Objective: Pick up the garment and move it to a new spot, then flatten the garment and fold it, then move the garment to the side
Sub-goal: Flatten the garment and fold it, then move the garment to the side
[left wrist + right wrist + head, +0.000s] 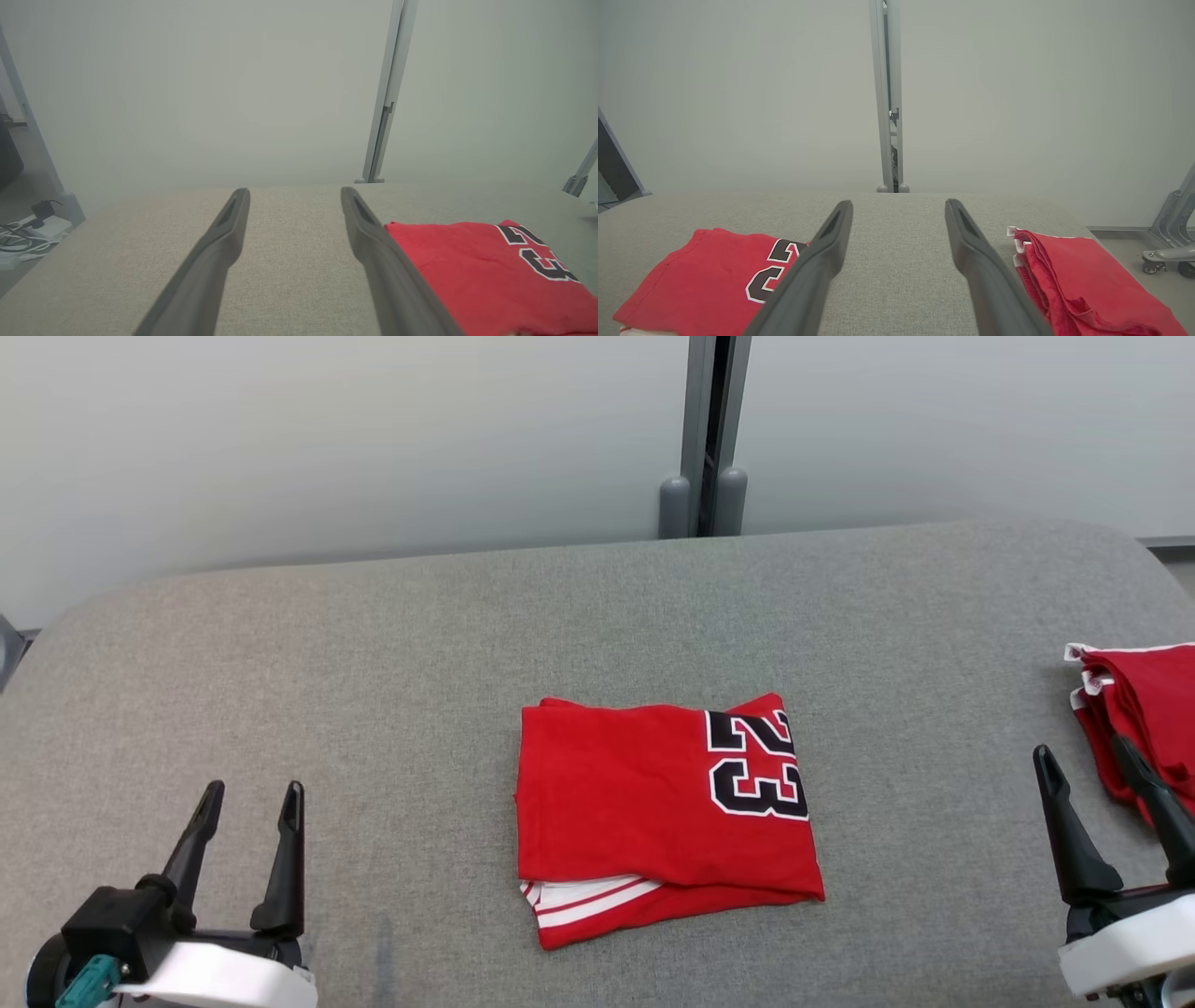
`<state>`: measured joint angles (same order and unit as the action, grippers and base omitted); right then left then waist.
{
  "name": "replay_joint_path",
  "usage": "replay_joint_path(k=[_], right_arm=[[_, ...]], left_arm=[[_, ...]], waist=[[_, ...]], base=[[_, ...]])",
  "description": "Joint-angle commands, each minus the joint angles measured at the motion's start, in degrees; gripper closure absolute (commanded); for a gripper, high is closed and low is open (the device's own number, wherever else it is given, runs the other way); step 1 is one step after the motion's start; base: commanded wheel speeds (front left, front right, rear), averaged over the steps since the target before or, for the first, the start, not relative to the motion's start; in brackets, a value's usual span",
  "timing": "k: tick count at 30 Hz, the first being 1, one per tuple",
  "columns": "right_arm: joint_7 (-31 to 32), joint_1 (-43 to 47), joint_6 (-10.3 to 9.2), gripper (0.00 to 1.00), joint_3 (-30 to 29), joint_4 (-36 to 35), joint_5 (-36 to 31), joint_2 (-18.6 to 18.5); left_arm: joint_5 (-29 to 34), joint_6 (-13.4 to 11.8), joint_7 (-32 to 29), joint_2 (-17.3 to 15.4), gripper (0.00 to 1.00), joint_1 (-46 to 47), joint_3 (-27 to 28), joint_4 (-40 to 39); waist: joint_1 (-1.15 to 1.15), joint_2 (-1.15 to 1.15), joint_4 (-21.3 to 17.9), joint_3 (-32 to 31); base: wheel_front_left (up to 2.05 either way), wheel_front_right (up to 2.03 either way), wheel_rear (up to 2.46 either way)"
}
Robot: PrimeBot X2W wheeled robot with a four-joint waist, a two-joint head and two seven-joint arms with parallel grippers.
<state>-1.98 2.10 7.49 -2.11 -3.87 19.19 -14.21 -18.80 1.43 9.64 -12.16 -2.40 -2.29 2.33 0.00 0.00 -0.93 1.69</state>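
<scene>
The garment (653, 812) is a red jersey with a black "23", folded into a neat rectangle at the middle of the grey padded table (420, 653). It appears again in the left wrist view (486, 275) and the right wrist view (705, 280). My left gripper (252, 805) rests open at the lower left, well apart from the jersey, its fingers (219, 252) empty. My right gripper (1083, 756) is open at the lower right, holding nothing, with its fingers (976, 261) spread between the jersey and a second red pile.
A pile of folded red garments (1134, 709) lies at the table's right edge, close to my right gripper, and shows too in the right wrist view (1069, 275). A grey partition post (705, 439) stands behind the table. Cables (23, 233) lie on the floor left of the table.
</scene>
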Motion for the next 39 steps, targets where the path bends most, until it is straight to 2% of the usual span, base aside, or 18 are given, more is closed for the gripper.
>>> replay_joint_path(k=[1, 15, 39], right_arm=[[0.44, 0.97, 0.0, 0.0, -0.29, -0.54, -0.08, 0.04], [2.11, 3.12, 0.0, 0.0, -1.33, -3.12, 0.51, 0.77], [2.4, 3.16, 0.0, 0.0, -2.02, -2.82, 0.98, 1.35]], left_arm=[[-0.41, -0.43, -0.37, -0.37, 0.0, -0.84, -0.04, -0.4], [-0.86, -1.55, -2.88, -0.91, 0.0, -3.24, -0.52, -3.08], [-1.54, -2.57, -2.74, -1.47, 0.0, -2.95, -0.84, -4.84]], waist=[[0.0, 0.0, -0.04, -0.97], [0.0, 0.0, 0.05, -2.61], [0.0, 0.0, 1.44, -2.04]], base=[[0.0, 0.0, 0.0], [0.0, 0.0, 0.0], [0.0, 0.0, 0.0]])
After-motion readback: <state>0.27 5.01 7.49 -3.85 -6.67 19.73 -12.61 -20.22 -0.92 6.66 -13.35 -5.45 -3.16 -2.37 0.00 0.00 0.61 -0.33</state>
